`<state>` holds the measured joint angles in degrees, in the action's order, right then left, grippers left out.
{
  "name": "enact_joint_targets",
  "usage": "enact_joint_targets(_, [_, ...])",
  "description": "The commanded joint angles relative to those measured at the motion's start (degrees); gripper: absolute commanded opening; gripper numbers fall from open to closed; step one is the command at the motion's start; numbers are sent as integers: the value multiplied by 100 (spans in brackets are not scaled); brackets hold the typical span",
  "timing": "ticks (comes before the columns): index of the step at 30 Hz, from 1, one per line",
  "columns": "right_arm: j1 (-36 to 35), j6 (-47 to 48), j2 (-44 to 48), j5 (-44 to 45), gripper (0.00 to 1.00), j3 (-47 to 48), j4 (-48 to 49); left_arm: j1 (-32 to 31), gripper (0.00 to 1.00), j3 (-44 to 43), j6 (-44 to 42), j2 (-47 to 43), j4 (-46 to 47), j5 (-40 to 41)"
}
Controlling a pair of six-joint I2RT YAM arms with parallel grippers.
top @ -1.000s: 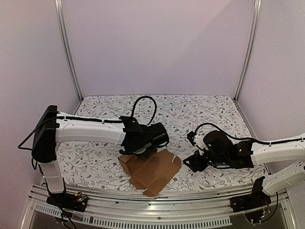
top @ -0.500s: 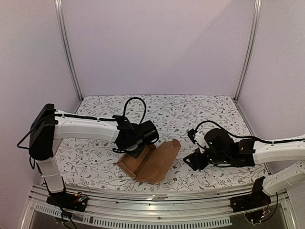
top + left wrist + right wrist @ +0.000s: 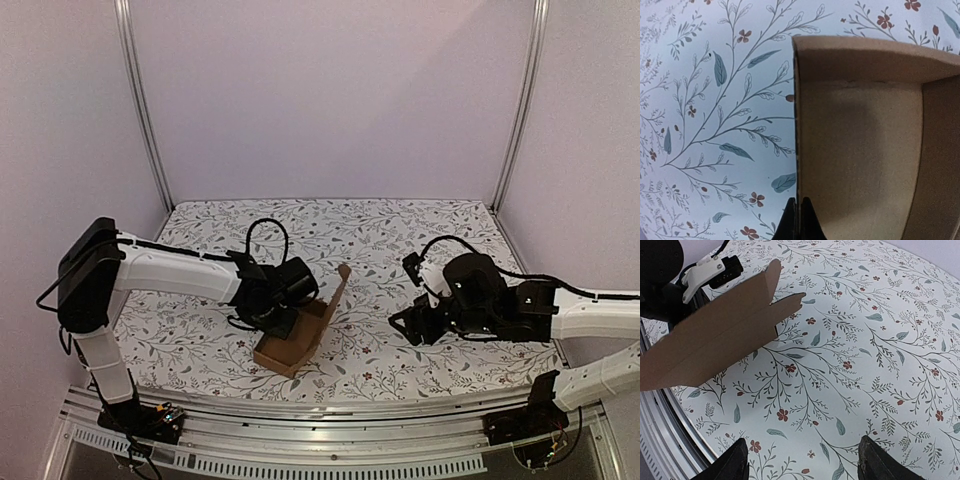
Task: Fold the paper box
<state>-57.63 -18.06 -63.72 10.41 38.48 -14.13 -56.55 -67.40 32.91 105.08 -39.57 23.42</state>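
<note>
From the top view, the left arm (image 3: 170, 272) is lying low and stretched out from the left post, elbow bent, its wrist tipped down so the left gripper (image 3: 278, 312) is sitting at the left wall of the paper box (image 3: 292, 345). The box is standing on the floral tablecloth (image 3: 400, 230) near the front edge, a shallow brown tray with one long flap sticking up on its right side. The right arm (image 3: 580, 318) is lying low to the right of the box, and the right gripper (image 3: 408, 325) is hovering clear of the raised flap, facing it. The left gripper's fingertips are hiding behind its own wrist here

In the left wrist view, the left gripper (image 3: 797, 222) is clamping the thin upper edge of the box (image 3: 865, 150) wall, a dark fingertip on either side. The box's right side is running out of frame; the cardboard is showing plain brown

In the right wrist view, the right gripper (image 3: 805, 465) is hanging with its fingers (image 3: 732, 462) spread wide and holding nothing. The box (image 3: 715, 340) is showing only the back of its flap, cut off at the left, with the left arm partly hidden behind it
</note>
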Motion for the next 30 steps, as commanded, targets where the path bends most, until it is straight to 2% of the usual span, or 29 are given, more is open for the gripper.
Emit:
enact_joint_targets(1, [-35,-69,102,24,74,211,-256,109,0,359,873,-129,593,-551])
enact_joint_targets(9, [-46,-252,-90,57,73,289,-228,3,0,1077,2686,-353,1515,-822])
enact_joint_targets(16, [-157,-338,-398,164,73,424,-211,-190,3,781,3731,-230,1087,-535])
enact_joint_targets(21, [-217,-387,-599,163,73,468,-145,-334,9,700,4127,-51,1307,-790])
enact_joint_targets(30, [-233,-443,-711,219,74,416,-134,-540,31,694,4153,-140,1527,-864])
